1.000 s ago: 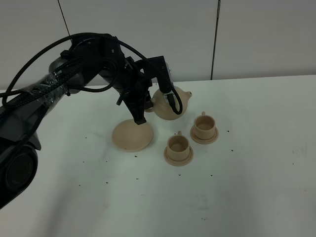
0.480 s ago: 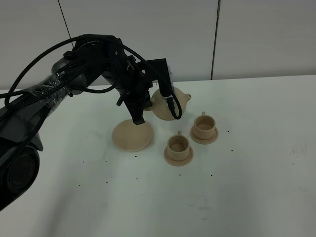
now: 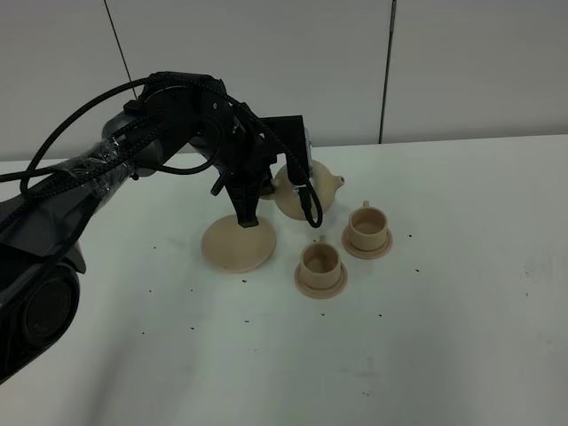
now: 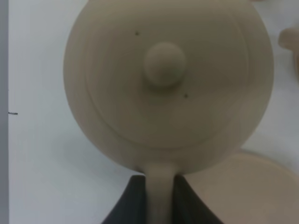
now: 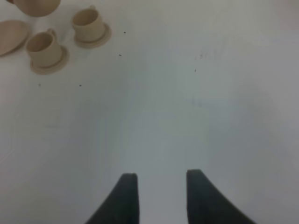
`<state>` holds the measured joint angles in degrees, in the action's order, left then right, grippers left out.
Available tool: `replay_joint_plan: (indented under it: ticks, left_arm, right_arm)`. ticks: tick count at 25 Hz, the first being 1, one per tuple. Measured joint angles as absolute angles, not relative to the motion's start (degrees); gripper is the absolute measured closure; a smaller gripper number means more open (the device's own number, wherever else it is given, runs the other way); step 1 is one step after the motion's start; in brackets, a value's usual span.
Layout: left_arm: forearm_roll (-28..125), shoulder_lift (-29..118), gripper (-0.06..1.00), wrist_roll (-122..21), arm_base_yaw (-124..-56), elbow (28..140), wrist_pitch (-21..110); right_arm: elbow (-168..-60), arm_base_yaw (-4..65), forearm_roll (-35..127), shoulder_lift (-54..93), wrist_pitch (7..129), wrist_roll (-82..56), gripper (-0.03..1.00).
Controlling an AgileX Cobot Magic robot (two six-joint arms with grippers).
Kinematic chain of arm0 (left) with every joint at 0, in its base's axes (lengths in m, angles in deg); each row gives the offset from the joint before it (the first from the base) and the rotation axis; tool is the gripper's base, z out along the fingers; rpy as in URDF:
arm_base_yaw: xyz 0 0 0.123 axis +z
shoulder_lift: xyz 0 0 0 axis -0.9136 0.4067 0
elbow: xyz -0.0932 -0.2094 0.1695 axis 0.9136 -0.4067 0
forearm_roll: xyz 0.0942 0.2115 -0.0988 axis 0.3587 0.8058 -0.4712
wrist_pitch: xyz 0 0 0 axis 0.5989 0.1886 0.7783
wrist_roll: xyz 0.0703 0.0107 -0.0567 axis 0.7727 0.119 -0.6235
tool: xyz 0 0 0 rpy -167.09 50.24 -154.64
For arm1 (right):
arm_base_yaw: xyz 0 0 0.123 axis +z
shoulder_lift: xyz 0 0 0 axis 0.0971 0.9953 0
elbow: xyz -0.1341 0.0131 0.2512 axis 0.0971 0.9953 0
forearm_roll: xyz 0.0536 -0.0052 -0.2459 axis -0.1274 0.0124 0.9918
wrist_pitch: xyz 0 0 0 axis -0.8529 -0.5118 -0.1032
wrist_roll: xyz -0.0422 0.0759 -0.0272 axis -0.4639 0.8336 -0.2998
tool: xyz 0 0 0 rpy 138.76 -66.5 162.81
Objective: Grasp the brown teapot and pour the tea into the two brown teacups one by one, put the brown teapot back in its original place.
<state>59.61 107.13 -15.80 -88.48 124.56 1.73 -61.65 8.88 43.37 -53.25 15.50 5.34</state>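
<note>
White table [image 3: 444, 355]: left tool [image 4: 161, 196] pinches lidded teapot [image 3: 306, 188] above empty-looking teacups [image 3: 320, 264]

We see the brown teapot [image 3: 306, 189], squat and round with a knobbed lid [image 4: 164, 63], lifted above the white table with its short spout [image 3: 335, 182] toward the cups, and its loop handle [image 4: 160, 196] is pinched between the dark fingers of the left gripper [image 4: 160, 201]. Its large flat saucer [image 3: 238, 245] lies empty just beside it. The two brown teacups [image 3: 320, 259] [image 3: 366, 222] stand upright on their small saucers close together, and we think both look empty, though the view is not sharp.
</note>
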Motion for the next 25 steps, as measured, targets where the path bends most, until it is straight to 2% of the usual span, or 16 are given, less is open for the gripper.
replay_joint_plan:
  ticks: [10,25]
  left_arm:
    - [60.1,107.1,0.78,-11.7,-90.2,124.6,4.2]
    - [69.7,108.4,0.78,-11.4,-92.8,124.6,7.3]
  right_arm:
    - [-61.6,8.9,43.3,-53.3,15.5,5.3,0.72]
    - [-61.6,8.9,43.3,-53.3,15.5,5.3,0.72]
